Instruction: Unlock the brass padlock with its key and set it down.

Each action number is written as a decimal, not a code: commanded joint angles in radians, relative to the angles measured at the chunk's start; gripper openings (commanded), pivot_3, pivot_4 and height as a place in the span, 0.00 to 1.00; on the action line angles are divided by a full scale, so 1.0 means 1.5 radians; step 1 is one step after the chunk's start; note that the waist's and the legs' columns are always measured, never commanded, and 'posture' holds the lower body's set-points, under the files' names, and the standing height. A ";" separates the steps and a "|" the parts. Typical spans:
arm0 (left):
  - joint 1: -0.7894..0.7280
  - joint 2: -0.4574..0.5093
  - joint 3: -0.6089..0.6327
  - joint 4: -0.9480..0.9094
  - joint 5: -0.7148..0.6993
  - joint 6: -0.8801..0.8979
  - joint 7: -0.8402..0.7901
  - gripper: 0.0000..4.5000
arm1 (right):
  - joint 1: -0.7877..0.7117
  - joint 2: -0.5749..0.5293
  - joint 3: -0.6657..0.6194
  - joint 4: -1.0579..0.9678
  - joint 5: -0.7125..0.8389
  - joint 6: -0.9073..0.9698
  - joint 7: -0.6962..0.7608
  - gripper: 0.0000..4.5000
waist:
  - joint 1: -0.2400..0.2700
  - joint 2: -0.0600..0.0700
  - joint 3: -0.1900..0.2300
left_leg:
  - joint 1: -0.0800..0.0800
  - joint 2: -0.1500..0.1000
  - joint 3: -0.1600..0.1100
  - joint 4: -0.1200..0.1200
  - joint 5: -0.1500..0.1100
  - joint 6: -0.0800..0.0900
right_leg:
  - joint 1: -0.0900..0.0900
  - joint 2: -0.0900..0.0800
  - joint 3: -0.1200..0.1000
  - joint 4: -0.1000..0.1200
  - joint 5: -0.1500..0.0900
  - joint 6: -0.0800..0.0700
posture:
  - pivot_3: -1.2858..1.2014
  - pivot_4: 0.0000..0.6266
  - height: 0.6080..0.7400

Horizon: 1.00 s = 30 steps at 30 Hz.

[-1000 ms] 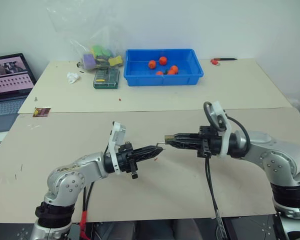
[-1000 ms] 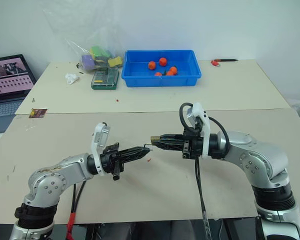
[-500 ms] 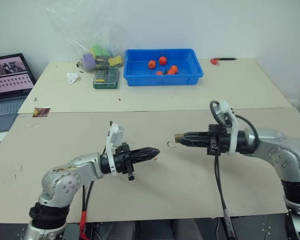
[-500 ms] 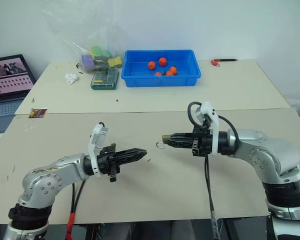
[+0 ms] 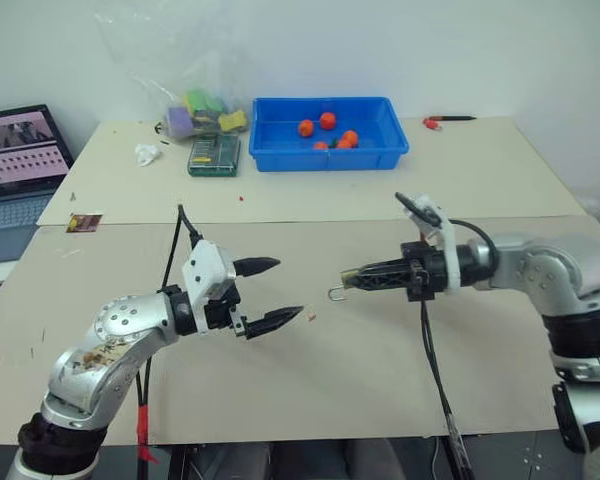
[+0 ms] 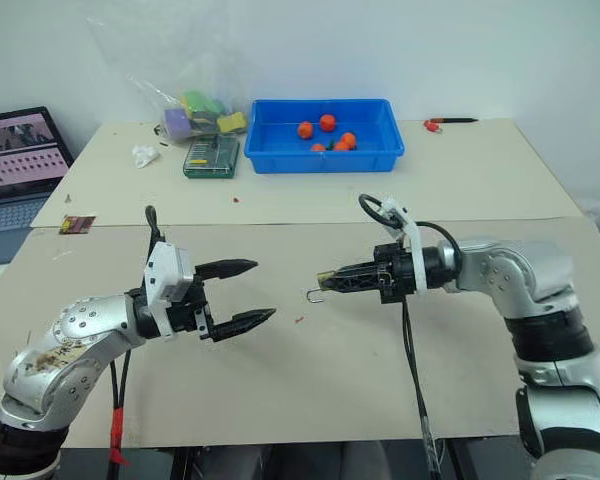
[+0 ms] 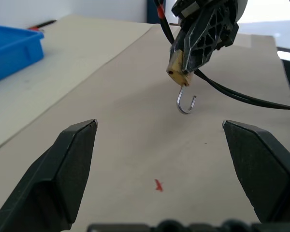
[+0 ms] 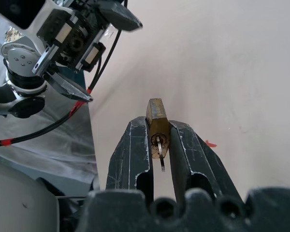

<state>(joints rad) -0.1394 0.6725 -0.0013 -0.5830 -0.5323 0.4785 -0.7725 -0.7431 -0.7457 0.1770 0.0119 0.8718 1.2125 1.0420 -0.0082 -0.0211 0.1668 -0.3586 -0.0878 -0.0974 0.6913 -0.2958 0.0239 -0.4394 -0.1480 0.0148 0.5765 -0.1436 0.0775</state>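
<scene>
- Padlock (image 8: 157,118) pinched between the right gripper's (image 6: 332,281) jaws, held in the air above the desk (image 5: 380,340), brass body poking out past the fingertips (image 7: 198,46).
- Shackle (image 7: 186,102) swung open, hanging off the body's end as a free silver hook, clear of the desk surface.
- Key (image 8: 159,153) apparently still in the lock: a thin silvery sliver sticking out of the body between the two black fingers, too small to make out further.
- Right gripper pointing across toward the left gripper (image 5: 275,292), roughly level, a black cable drooping from its wrist.
- Left gripper just across a gap from the shackle, jaws spread wide and holding nothing, one finger (image 5: 255,266) above, the other (image 5: 272,321) below.
- Small red speck (image 7: 158,185) lying on the desk under that gap.
- Farther back, on the far sheet of the desk: blue bin (image 5: 390,150) with several orange-red balls (image 5: 326,121) inside.
- Beside the bin, a green box (image 5: 212,155), then a clear bag (image 5: 195,108) of coloured items and a crumpled white scrap (image 5: 146,153).
- Red-tipped pen (image 5: 446,121) at the far right edge of the desk.
- Laptop (image 5: 15,160) open off the left edge, a small card (image 5: 83,222) lying near it.
</scene>
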 commanded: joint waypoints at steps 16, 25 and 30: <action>0.021 -0.156 -0.071 -0.053 0.102 -0.005 0.179 1.00 | -0.109 0.108 0.127 0.299 -0.197 -0.046 0.129 0.29 | -0.001 0.000 0.000 | -0.008 -0.001 0.000 0.002 0.002 -0.004 | -0.009 0.000 0.000 0.002 0.002 -0.002 | 0.52 0.24 1.00; -0.034 -0.177 0.009 0.089 0.037 -0.010 0.143 1.00 | -0.094 -0.015 0.110 0.267 -0.237 -0.127 0.262 0.96 | -0.002 0.000 0.000 | -0.008 -0.001 0.000 0.002 0.002 -0.003 | -0.010 0.000 0.000 0.002 0.002 -0.003 | 0.52 0.24 1.00; -0.054 -0.144 0.029 0.117 0.020 0.009 0.104 1.00 | -0.057 -0.098 0.069 0.220 -0.249 -0.222 0.321 0.99 | -0.003 0.000 0.000 | -0.008 0.000 0.000 0.002 0.002 -0.004 | -0.010 0.000 0.000 0.002 0.002 -0.003 | 0.52 0.24 1.00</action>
<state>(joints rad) -0.2034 0.4406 0.0287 -0.4087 -0.4789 0.4882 -0.5917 -0.8442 -0.8625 0.3354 0.4100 0.4909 0.9458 1.4794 -0.0134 -0.0207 0.1670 -0.3706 -0.0882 -0.0967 0.6939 -0.2925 0.0178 -0.4539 -0.1477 0.0148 0.5795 -0.1405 0.0736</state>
